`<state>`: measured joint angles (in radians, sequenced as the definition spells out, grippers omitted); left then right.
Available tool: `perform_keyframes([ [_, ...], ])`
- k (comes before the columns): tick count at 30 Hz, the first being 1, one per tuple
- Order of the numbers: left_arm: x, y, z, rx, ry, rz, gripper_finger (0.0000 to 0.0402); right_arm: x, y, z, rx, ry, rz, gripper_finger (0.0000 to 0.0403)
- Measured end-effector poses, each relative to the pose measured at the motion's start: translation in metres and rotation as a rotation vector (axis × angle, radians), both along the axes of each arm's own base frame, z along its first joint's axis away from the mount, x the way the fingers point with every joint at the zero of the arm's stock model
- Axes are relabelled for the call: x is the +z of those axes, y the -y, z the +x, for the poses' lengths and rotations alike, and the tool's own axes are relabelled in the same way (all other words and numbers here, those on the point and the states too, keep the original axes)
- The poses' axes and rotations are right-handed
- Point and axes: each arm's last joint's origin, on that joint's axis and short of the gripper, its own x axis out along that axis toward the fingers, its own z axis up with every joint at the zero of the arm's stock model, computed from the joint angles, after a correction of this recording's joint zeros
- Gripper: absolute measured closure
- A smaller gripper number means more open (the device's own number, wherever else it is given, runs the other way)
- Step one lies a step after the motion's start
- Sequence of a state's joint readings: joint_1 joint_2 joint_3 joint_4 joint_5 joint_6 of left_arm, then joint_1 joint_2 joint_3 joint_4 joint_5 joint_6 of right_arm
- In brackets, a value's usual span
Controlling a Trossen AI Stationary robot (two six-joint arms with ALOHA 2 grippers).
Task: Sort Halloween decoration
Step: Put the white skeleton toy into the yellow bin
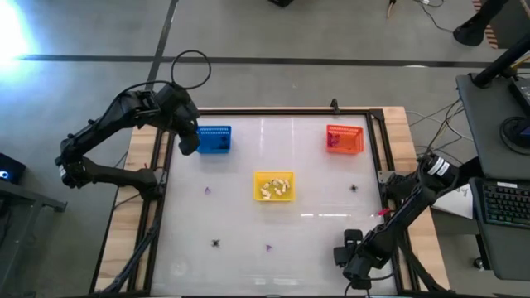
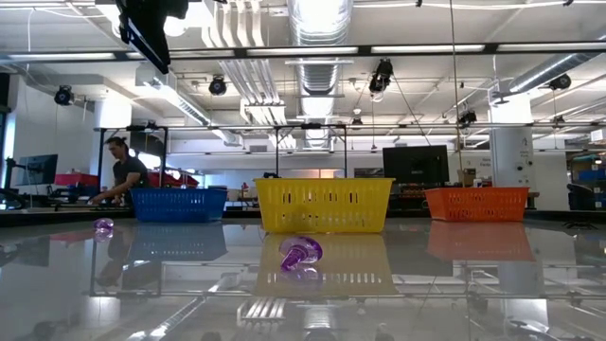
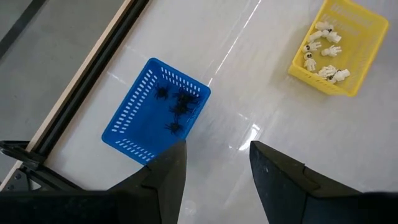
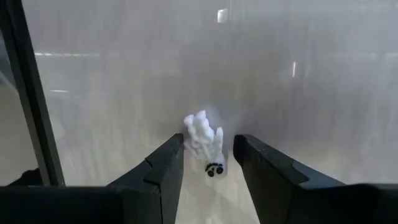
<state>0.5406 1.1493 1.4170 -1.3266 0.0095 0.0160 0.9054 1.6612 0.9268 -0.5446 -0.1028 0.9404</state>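
Now our right tool point(image 4: 208, 163) straddles the white trinket point(image 4: 205, 140) at the tabletop's point(image 1: 315, 190) near edge, unclenched; we should centre it, then squeeze gently.

— What surrounds the table? 
— A grey concrete floor point(image 1: 83, 33) with a dark seam, and a desk with a keyboard point(image 1: 503, 203) on one side.

— And beyond it? 
— An open hall: ceiling ducts point(image 2: 317, 38), strip lights, a dark monitor point(image 2: 421, 166), and a person point(image 2: 121, 170) at a bench.
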Motion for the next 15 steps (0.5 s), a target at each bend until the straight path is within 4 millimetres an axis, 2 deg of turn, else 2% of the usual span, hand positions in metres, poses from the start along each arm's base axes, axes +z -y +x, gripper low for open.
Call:
perform_keyframes([
  [4, 0.000, 0.000, 0.000, 0.000, 0.000, 0.000, 0.0242, -0.001, 0.000, 0.000, -0.037, -0.012, -0.003, 0.0283],
  [10, 0.000, 0.000, 0.000, 0.000, 0.000, 0.000, 0.0242, 0.004, 0.001, -0.001, -0.062, -0.027, 0.033, 0.0374],
  [15, 0.000, 0.000, 0.000, 0.000, -0.003, -0.002, 0.0242, 0.015, 0.003, -0.003, -0.121, -0.038, 0.072, 0.0385],
])
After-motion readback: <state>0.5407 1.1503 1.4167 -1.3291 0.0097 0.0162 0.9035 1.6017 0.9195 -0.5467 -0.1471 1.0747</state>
